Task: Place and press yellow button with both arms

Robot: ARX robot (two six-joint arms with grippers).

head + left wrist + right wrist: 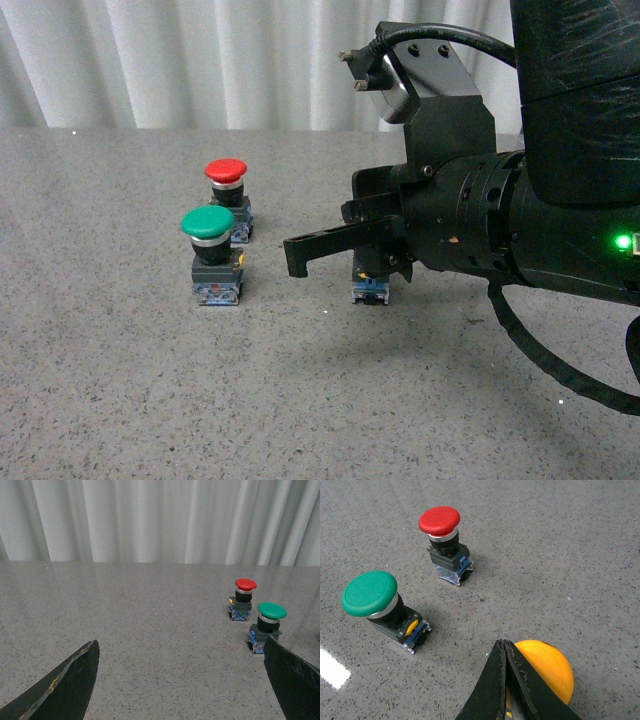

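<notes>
The yellow button stands on the grey speckled table. In the front view only its blue-grey base shows under my right arm. My right gripper is shut with nothing between its fingers. Its closed fingers lie over the yellow cap's near side; I cannot tell if they touch it. In the front view the right gripper points left, low over the table. My left gripper is open and empty, its black fingers wide apart above bare table, well to one side of the buttons.
A green-capped button and a red-capped button stand close together left of the yellow one; both also show in the right wrist view, green and red. A white curtain hangs behind the table.
</notes>
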